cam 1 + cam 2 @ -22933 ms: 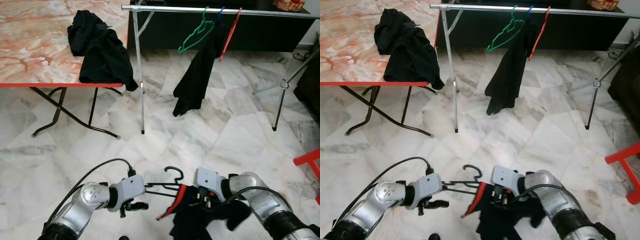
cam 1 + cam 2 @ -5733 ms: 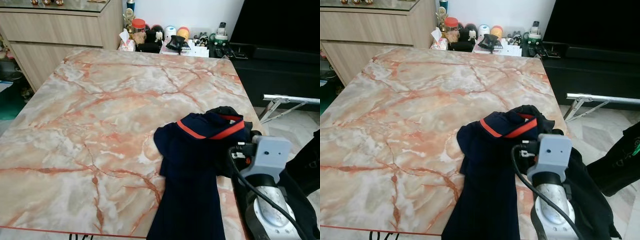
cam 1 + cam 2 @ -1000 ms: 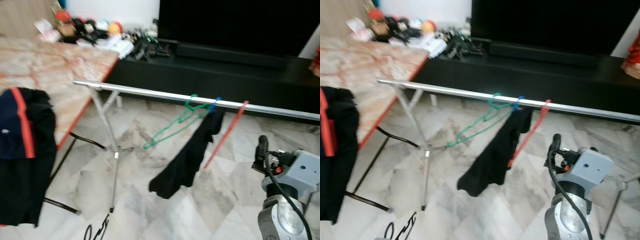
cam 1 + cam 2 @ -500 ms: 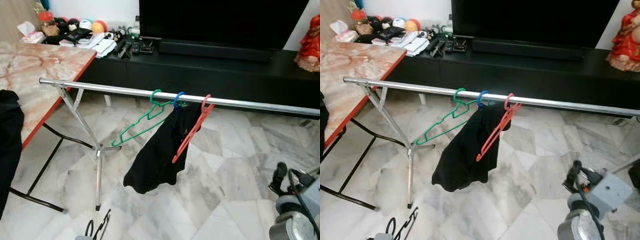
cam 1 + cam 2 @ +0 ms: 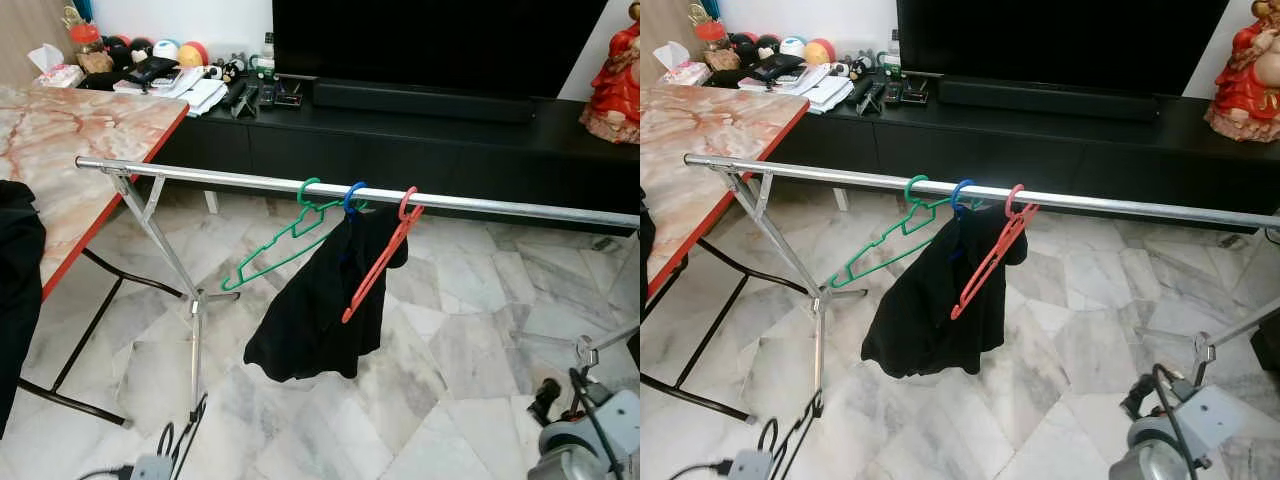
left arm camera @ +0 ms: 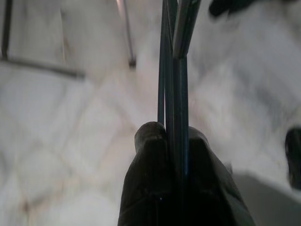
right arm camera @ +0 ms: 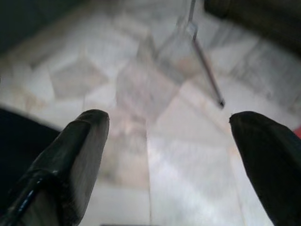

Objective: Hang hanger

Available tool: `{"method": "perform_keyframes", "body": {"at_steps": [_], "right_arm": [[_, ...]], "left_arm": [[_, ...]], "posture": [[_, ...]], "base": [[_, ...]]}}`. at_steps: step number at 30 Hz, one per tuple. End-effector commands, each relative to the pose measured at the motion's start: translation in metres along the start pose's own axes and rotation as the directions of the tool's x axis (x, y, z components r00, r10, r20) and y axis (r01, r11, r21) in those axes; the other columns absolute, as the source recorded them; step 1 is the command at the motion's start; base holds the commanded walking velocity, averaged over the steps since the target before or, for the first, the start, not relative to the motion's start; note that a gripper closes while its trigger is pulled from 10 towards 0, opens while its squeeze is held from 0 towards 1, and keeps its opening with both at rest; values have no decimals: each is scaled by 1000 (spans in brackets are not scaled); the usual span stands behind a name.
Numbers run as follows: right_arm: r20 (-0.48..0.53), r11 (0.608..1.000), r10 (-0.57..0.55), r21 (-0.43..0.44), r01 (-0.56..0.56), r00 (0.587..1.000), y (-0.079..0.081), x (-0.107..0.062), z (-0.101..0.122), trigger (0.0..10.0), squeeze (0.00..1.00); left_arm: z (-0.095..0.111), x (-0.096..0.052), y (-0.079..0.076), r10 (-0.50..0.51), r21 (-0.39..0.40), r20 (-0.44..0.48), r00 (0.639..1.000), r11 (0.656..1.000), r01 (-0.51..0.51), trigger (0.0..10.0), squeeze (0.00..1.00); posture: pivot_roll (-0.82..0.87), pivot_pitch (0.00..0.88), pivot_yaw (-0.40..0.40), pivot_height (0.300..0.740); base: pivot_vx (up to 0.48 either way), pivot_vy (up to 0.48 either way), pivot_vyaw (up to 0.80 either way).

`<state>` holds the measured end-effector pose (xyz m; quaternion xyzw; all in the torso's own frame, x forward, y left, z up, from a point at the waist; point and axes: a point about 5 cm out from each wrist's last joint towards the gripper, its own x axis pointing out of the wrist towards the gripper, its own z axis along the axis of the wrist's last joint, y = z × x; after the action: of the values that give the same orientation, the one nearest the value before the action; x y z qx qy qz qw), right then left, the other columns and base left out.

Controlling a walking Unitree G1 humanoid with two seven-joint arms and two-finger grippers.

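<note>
A silver rail [image 5: 500, 207] crosses the room ahead. On it hang a green hanger [image 5: 285, 240], a blue-hooked hanger carrying a black garment [image 5: 315, 305], and a red hanger [image 5: 378, 262]. My left gripper [image 6: 171, 136] is shut on the thin black wire hanger [image 6: 174, 66]. In the eye views this hanger [image 5: 187, 435] pokes up at the bottom left, below the rail, beside my left wrist [image 5: 150, 467]. My right gripper [image 7: 169, 122] is open over the floor with nothing between its fingers. The right arm [image 5: 590, 445] sits low at the bottom right.
A marble-topped table [image 5: 70, 125] stands at the left, with dark clothing [image 5: 15, 280] draped over its edge. The rack's leg [image 5: 165, 255] stands at the left; another leg [image 5: 590, 345] is at the right. A black TV cabinet [image 5: 450, 145] is behind, with a red figurine [image 5: 615, 65].
The view has steadied and shifted slightly. My left wrist with the black hanger has moved lower at the bottom left. My right arm has risen slightly at the bottom right.
</note>
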<state>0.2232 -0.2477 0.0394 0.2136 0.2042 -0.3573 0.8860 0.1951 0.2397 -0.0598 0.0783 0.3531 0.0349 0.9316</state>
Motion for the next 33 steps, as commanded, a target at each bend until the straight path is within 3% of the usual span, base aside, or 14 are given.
{"method": "perform_keyframes", "body": {"at_steps": [1,3,7,11,13,14,17,18,19,20,24,28,30,33], "right_arm": [[-43,1000,-17,-11,17,999,-6,2,-7,10000,0],[-104,998,-38,-48,34,994,-12,7,-18,10000,0],[-136,995,-41,-94,29,990,-15,13,-23,10000,0],[-194,937,186,-259,-234,963,15,16,-26,10000,0],[-260,813,367,-377,-444,893,37,11,-31,10000,0],[-365,580,514,-518,-628,776,53,1,-40,10000,0],[-428,400,585,-587,-704,689,60,-3,-39,10000,0],[-498,253,638,-585,-770,587,66,-9,-38,10000,0],[-524,204,647,-581,-788,554,67,-11,-39,10000,0],[-524,204,647,-581,-788,554,67,-11,-39,10000,0],[-716,-175,635,-500,-848,291,70,-25,-39,10000,0],[-777,-275,583,-464,-842,237,68,-26,-35,10000,0],[-795,-298,547,-479,-826,264,64,-21,-35,10000,0],[-775,-252,539,-522,-815,331,57,-13,-38,10000,0]], "left_arm": [[0,-1,2,-10,15,11,1000,1000,10,10000,0],[22,3,-4,-91,116,105,990,990,79,10000,0],[36,5,-17,-232,226,136,963,954,198,10000,0],[39,5,-29,-431,380,32,902,839,388,10000,0],[35,4,-31,-497,457,-56,866,758,465,10000,0],[38,3,-27,-516,593,-112,849,651,474,10000,0],[54,6,-20,-515,598,-80,853,660,455,10000,0],[63,6,-19,-536,612,-89,840,635,470,10000,0],[65,6,-19,-545,622,-97,833,620,478,10000,0],[65,6,-19,-545,622,-97,833,620,478,10000,0],[84,3,-33,-666,665,-209,716,440,603,10000,0],[93,2,-39,-704,665,-257,662,368,650,10000,0],[93,1,-41,-706,675,-293,645,325,663,10000,0],[92,3,-40,-691,678,-256,676,370,635,10000,0]], "posture": [[-22,134,-57,740],[-26,132,-59,740],[-26,131,-61,740],[-26,135,-61,740],[-25,140,-62,740],[-35,145,-59,740],[-34,152,-57,740],[-33,155,-57,740],[-31,161,-58,740],[-31,161,-58,740],[-25,162,-59,740],[-26,163,-57,740],[-28,165,-55,740],[-27,170,-45,740]], "base": [[0,0,0],[0,0,0],[0,0,0],[0,0,0],[0,0,0],[0,0,0],[0,0,0],[0,0,0],[0,0,0],[0,0,0],[0,0,0],[0,0,0],[0,0,0],[0,0,0]]}}
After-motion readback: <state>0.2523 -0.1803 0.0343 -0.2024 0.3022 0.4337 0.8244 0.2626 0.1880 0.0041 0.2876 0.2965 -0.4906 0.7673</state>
